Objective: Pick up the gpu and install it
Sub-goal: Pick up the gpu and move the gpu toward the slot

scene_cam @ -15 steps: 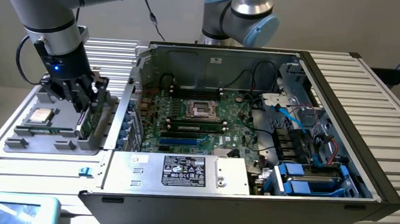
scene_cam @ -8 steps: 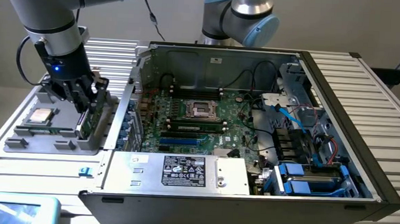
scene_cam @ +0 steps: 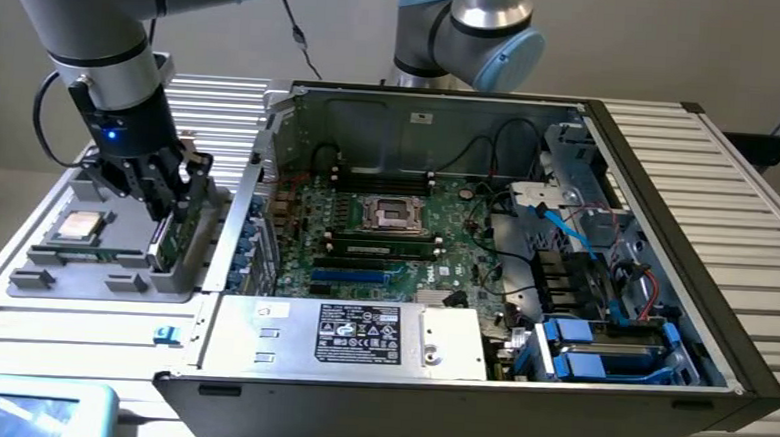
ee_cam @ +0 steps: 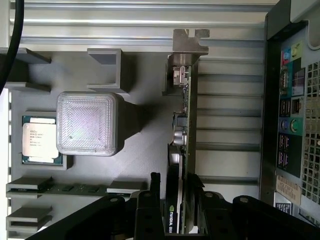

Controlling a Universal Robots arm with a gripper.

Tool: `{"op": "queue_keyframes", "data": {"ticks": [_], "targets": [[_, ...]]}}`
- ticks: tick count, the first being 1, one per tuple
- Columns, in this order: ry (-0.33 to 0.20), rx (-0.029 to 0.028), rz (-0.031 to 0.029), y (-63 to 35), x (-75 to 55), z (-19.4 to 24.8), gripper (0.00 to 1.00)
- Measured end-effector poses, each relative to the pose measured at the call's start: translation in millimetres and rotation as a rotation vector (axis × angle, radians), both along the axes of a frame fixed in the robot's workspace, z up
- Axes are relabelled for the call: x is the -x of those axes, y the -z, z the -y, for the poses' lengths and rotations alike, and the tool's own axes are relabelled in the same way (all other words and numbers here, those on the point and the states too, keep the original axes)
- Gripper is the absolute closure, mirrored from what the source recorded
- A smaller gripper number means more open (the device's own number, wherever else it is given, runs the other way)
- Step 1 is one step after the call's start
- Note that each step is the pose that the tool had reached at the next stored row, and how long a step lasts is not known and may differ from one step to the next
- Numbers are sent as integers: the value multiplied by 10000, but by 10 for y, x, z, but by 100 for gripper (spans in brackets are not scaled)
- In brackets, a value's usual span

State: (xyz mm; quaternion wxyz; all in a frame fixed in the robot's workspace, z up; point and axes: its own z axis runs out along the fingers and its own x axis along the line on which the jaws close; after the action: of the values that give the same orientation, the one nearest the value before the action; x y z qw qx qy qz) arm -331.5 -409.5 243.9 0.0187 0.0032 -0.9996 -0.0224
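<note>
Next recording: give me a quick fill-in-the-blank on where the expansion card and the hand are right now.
1. The thin green-and-black expansion card with a silver bracket stands on ___ in the grey plastic tray.
2. The robot's hand is down at this card, on the exterior view's ___ of the open black computer case.
3. The card is ___ the case, not installed.
Missing: edge; left; outside.

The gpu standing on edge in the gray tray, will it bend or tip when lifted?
Probably stiff: the gpu is a flat circuit board with a metal end bracket. Standing thin on edge in the gray tray, it would likely tip if unsupported. Its small exposed parts look fragile.
</note>
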Motion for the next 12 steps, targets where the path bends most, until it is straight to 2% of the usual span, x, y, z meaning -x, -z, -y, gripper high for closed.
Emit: {"op": "queue_keyframes", "data": {"ticks": [5, 6, 12], "targets": [[-1, 1, -2, 0, -1, 0, 68], [-1, 1, -2, 0, -1, 0, 75], [0, 0, 0, 1, -2, 0, 75]]}}
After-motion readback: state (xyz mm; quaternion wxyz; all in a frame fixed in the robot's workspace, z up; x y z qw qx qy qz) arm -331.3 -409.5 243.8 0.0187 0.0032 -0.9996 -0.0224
